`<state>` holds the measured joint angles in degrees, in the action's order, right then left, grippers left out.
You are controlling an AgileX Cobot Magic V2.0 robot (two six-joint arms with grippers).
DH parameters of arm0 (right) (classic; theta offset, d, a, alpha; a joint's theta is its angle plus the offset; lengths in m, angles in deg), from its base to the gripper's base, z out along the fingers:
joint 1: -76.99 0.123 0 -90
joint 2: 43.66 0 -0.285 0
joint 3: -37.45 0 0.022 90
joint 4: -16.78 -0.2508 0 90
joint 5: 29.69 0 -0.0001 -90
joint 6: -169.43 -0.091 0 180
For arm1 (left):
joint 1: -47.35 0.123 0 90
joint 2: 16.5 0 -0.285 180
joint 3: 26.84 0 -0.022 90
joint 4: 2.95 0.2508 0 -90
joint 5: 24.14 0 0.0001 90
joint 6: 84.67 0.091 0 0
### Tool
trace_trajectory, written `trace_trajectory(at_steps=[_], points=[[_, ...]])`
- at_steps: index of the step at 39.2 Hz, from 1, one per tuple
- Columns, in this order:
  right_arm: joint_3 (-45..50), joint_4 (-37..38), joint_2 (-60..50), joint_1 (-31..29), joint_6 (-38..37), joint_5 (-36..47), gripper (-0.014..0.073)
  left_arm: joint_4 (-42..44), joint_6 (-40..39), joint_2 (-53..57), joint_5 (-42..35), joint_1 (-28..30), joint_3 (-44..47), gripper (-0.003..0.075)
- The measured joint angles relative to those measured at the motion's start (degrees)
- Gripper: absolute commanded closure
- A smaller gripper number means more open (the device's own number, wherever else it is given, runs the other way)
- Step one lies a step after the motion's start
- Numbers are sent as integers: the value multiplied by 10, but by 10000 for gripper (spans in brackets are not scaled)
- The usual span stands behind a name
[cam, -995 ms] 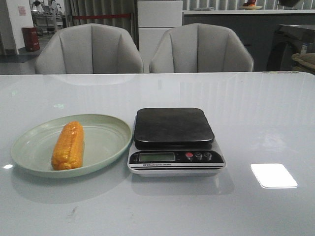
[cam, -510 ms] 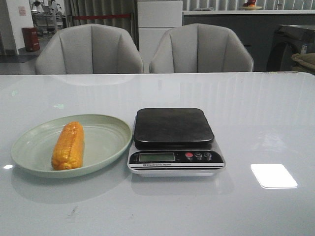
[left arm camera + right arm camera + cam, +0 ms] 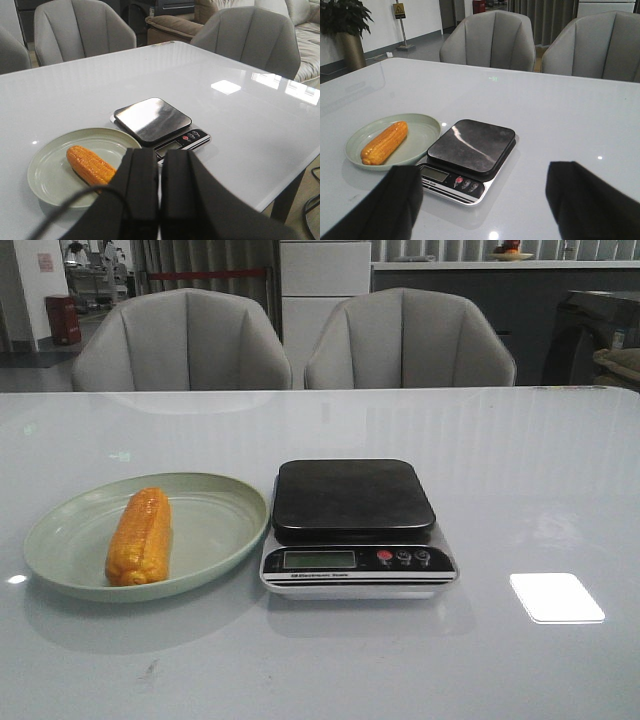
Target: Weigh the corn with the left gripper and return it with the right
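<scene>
Nothing had moved on the bench (image 3: pixel 540 460) over the last second: the corn (image 3: pixel 138 536) lay on the pale green plate (image 3: pixel 225 515), left of the scale (image 3: pixel 354 525). The left pincer (image 3: pixel 160 175) hung high and well back from the plate, pressed shut and empty; the right pincer (image 3: pixel 485 200) stood wide apart, empty. Unopened, the left could knock the cob rolling.
</scene>
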<state>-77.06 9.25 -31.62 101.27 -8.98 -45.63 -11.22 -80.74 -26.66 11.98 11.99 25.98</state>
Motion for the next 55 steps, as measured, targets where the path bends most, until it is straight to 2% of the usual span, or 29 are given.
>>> trace_trajectory(at_steps=[4, 8, 12, 36, 41, 46, 55], points=[[0, 0, 0, 0, 0, 5, 211, 0, 0, 0, 0, 0, 0, 598], [0, 0, 0, 0, 0, 6, 477, 0, 0, 0, 0, 0, 0, 598], [0, 0, 0, 0, 0, 6, 426, 0, 0, 0, 0, 0, 0, 598], [0, 0, -1, 0, 0, 6, 427, 0, 0, 1, 0, 0, 0, 598], [0, 0, -1, 0, 0, 6, 427, 20, 0, 1, -21, 7, 17, 598], [0, 0, -1, 0, 0, 6, 427, 26, 0, 1, -101, 61, 47, 598], [0, 0, -1, 0, 0, 6, 427, 32, 0, 1, -248, 227, 125, 598]])
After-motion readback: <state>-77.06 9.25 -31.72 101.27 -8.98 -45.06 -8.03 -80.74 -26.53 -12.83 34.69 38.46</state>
